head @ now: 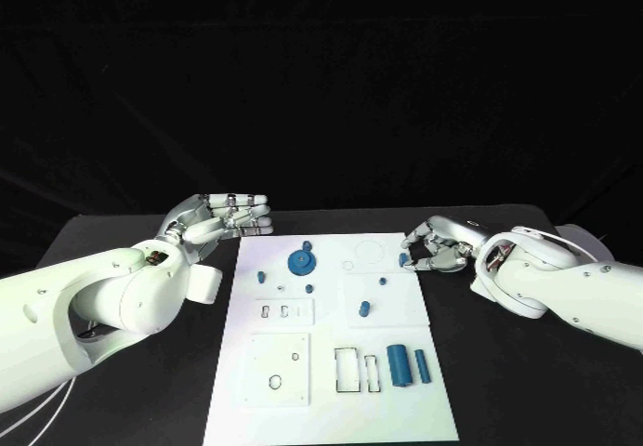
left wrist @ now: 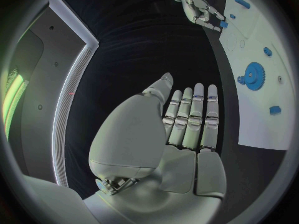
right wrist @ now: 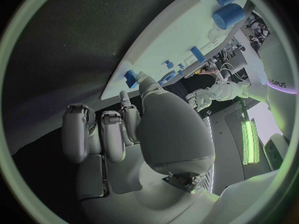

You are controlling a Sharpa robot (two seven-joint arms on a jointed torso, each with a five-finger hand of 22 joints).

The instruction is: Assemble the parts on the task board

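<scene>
The right hand (head: 436, 249) is curled in over the right edge of the task board (head: 335, 409), fingertips bunched near a small blue piece (head: 405, 259) at the far right of the plate. That piece looks to be pinched or at least touched, but whether it's properly held can't be told, since the fingers cover the contact; the right wrist view only shows a small blue part (right wrist: 131, 77) just beyond the fingertips at the board's edge. The curl is probably there because a tiny part like that needs a fingertip pick, not a whole-palm grab. The left hand (head: 221, 219) is parked just off the board's far left corner with nothing in it; in the left wrist view its fingers (left wrist: 190, 117) are laid out straight and close together, palm bare, so it's likely just being kept out of the way. Out on the board, the blue gear (head: 304, 261) sits near the far middle with a few small blue bits beside it, a short blue peg (head: 363, 308) is standing mid-board, and the big blue cylinder (head: 398, 364) and slimmer blue rod (head: 419, 365) are resting beside the open slots (head: 346, 370) at the near end. Most of it looks not yet assembled.
</scene>
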